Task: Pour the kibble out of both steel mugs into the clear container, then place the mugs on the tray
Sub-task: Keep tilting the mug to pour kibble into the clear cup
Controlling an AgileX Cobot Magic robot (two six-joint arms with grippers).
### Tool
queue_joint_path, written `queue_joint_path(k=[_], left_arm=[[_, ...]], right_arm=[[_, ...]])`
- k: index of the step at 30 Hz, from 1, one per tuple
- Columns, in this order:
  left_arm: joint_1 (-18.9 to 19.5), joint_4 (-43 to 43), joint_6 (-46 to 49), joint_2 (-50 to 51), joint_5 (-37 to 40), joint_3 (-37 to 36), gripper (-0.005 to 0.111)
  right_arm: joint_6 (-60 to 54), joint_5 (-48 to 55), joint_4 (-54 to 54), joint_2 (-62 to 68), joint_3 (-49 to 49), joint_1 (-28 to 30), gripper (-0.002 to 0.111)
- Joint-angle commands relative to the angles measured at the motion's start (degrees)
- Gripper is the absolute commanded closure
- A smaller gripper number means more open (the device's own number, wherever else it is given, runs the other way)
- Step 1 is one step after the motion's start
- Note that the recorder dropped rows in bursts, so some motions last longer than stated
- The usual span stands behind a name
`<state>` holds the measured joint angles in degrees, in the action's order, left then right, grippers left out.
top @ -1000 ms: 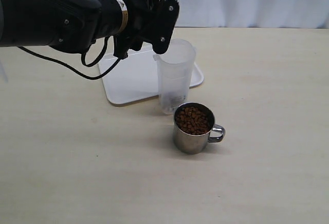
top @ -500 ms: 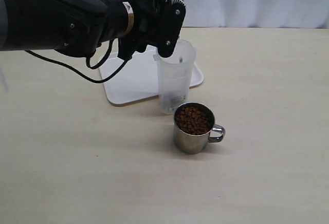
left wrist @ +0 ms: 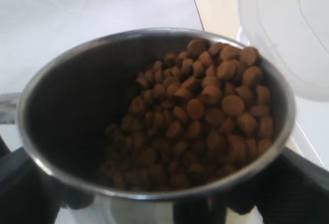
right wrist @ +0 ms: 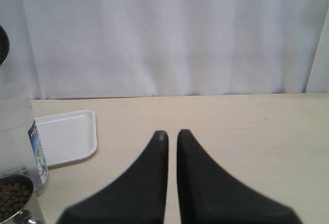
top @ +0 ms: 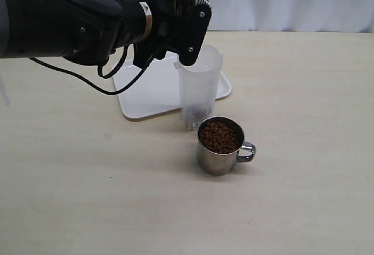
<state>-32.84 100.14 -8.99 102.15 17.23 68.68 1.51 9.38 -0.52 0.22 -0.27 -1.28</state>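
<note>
Left end effector (top: 172, 30) nudged over clear container (top: 200, 82), gripping steel mug (left wrist: 67, 111); right end effector (right wrist: 171, 134) nearly closed, empty

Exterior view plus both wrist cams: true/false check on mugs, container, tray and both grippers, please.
1. The left gripper holds a steel mug tilted over the clear container. True.
2. The held mug is empty. False: kibble is piled toward its rim.
3. The second mug stands on the tray. False: it stands on the table in front of the container, and the tray lies behind.
4. The second mug holds kibble. True.
5. The right gripper grips a mug. False: its fingers are close together and hold nothing.
</note>
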Motion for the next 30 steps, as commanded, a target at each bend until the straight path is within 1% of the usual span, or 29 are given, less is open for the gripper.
queue_joint_path(k=[1, 7, 21, 30], left_arm=[[-0.81, -0.19, 1.42, -0.37, 1.36, 0.76, 0.107], [-0.78, -0.19, 1.54, -0.37, 3.19, 0.76, 0.107], [-2.57, -0.19, 4.51, -0.37, 5.14, 0.76, 0.107], [-2.56, -0.19, 6.61, -0.37, 5.96, 0.76, 0.107]], right_arm=[[-0.26, -0.12, -0.31, -0.22, 0.27, -0.19, 0.103], [-0.26, -0.12, -0.31, -0.22, 0.27, -0.19, 0.103], [-0.26, -0.12, -0.31, -0.22, 0.27, -0.19, 0.103], [-0.26, -0.12, -0.31, -0.22, 0.27, -0.19, 0.103]])
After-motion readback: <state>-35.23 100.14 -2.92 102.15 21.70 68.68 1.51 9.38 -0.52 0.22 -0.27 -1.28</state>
